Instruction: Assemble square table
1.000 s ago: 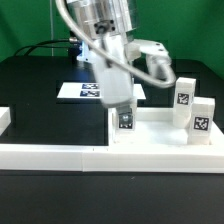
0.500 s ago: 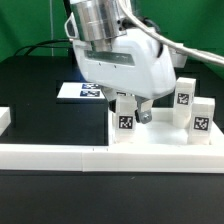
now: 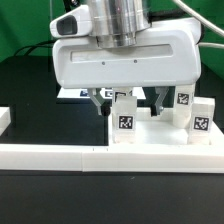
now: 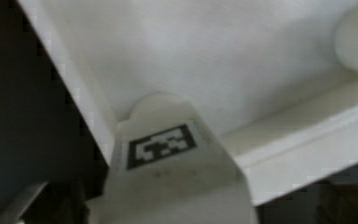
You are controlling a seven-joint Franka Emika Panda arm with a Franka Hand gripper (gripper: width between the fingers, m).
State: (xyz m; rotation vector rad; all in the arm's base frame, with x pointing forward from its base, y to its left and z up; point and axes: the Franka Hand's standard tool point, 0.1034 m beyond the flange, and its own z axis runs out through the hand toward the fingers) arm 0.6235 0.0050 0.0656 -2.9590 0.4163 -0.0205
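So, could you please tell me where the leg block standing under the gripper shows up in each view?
Exterior view: the leg block stands upright on the white base, low in the picture's centre, between the fingers of the open gripper.
Wrist view: the same leg block fills the lower middle, tag facing the camera.
Shared landmark: the block's black-and-white tag, and the white base behind it.

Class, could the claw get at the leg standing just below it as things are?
Probably yes: the claw is open, its fingers flank the upright leg, and nothing else sits between them.
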